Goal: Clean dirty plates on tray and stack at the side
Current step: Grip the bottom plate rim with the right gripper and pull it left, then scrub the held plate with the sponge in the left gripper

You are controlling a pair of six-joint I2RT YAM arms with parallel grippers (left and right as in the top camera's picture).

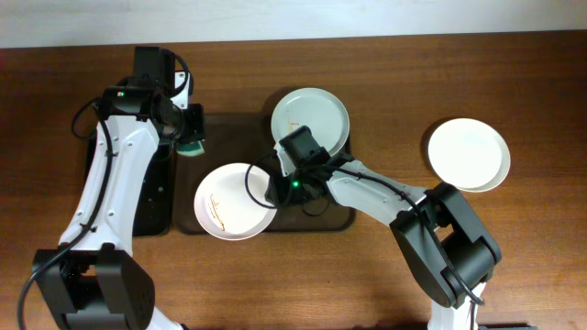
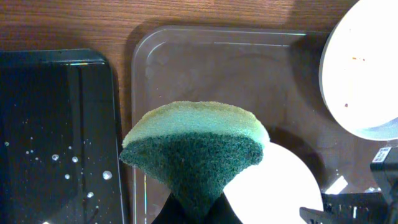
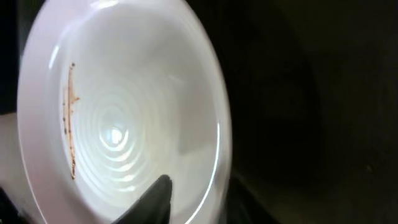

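**Desk:** What's closest on your feeds?

**Me:** The sponge, right under my left wrist camera. It is pale green on top with the dark scouring face towards me. My left gripper is clenched on it and pinches it into a wedge. It hangs over the far-left corner of the tray.

**Desk:** And the surface?

**Me:** A brown wooden table with a pale strip along its far edge. The dark tray sits mid-table. A black tray, speckled with droplets, lies just beside it on the left.

**Desk:** Plates?

**Me:** The smeared plate is at the tray's near-left corner, overhanging the rim towards me, with a thin brown streak inside. My right gripper is at its right edge. One finger shows over the rim, but I cannot tell whether the jaws are clamped on it. The mint plate lies at the tray's far right, lapping the far rim. The white plate sits alone on the wood, well to the right.

**Desk:** Room to move?

**Me:** Bare tray floor between sponge and mint plate, and open wood between tray and white plate.
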